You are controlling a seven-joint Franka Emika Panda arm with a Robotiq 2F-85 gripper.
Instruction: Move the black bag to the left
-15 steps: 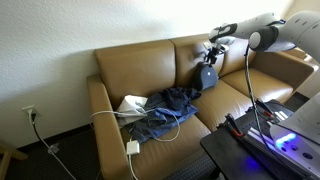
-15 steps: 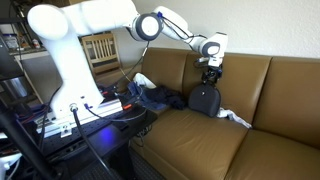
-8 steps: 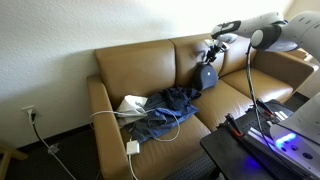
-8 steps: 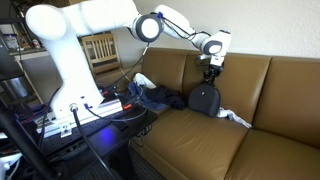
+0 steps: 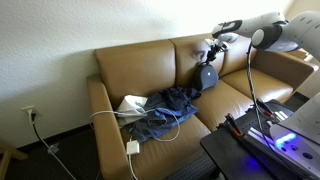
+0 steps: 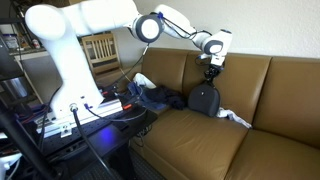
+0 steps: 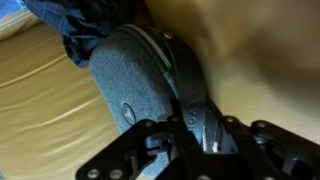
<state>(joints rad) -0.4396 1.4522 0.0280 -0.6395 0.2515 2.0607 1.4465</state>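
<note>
- One part of the job looks done, the grasp. In the wrist view the tool (image 7: 203, 148) has its fingers drawn in close on either side of the strap (image 7: 192, 98) at the top of the black bag (image 7: 135, 85). I judge it to be gripping that strap, with no visible gap.
- The carry to the left is not yet done. In both exterior views the black bag (image 5: 208, 77) (image 6: 205, 101) has its base on the seat of the bench (image 6: 200, 145), against the backrest near the seam between two cushions.
- What is left, as I judge it: lift the bag clear of the seat, take it sideways along the bench, set it down and let go.
- A heap of dark blue clothes (image 5: 170, 101) lies on the seat just beside the bag, so a low carry could snag it.
- The bag stands upright with its long axis close to vertical. Its top points up at the tool (image 6: 211, 72) and its rounded body hangs below.
- In the wrist view that axis runs from the tool toward the upper left.
</note>
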